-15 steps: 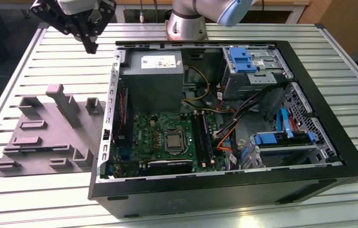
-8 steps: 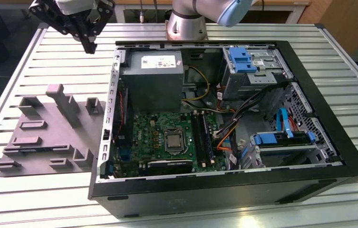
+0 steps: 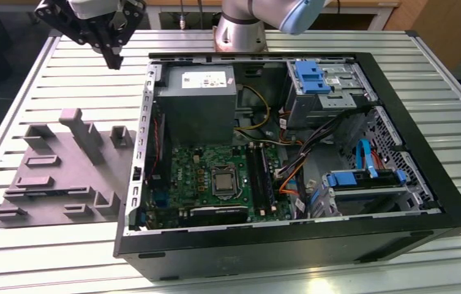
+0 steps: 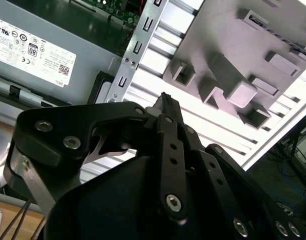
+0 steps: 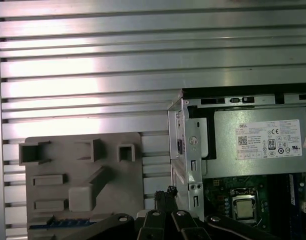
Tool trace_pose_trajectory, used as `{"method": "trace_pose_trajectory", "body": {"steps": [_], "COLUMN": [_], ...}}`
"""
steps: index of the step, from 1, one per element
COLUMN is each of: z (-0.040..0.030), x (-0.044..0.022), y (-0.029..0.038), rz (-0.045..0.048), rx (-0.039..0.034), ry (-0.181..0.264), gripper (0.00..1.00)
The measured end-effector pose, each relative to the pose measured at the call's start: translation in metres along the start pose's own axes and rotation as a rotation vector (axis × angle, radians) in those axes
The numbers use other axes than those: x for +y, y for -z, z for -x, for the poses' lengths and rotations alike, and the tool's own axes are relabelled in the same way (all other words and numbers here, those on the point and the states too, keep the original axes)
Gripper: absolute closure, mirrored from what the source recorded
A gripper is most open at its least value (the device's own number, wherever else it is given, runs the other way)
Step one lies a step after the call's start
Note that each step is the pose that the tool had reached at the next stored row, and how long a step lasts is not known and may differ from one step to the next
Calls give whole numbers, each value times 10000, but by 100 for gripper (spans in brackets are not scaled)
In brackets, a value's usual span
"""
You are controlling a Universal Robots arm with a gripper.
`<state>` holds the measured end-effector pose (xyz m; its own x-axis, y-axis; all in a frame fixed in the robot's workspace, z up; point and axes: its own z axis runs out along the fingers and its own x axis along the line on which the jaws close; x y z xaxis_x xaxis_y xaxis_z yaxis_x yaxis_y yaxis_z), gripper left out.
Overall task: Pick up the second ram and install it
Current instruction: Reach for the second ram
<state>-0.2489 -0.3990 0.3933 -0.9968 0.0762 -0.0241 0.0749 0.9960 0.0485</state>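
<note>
- Gripper (image 4: 165,98): fingers pressed together, nothing visible betw. them. It hangs high over the table (image 3: 51,257), above the gap betw. tray and case.
- Tray (image 5: 118,200): pale grey w/ upright blocks. A thin bluish strip (image 5: 53,220) lies on it in the first wrist view. Poss. the second ram, but we can't tell.
- We judge no stick is in hand; pick and install both unconfirmed.
- Case (image 3: 296,239): its side wall stands betw. tray and board.
- Inside: processor (image 3: 224,180), w/ long dark slots (image 3: 256,174) just beside it. Whether sticks are seated is unclear.
- Cables (image 3: 296,162) crowd the slots on the exterior view's right; power supply (image 3: 193,98) sits beyond.
</note>
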Motion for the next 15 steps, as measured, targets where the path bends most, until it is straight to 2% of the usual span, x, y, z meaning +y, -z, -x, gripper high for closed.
{"method": "trace_pose_trajectory", "body": {"steps": [15], "z": [-56], "x": [-4], "y": [2], "rz": [8], "rx": [1], "ry": [0], "gripper": [89]}}
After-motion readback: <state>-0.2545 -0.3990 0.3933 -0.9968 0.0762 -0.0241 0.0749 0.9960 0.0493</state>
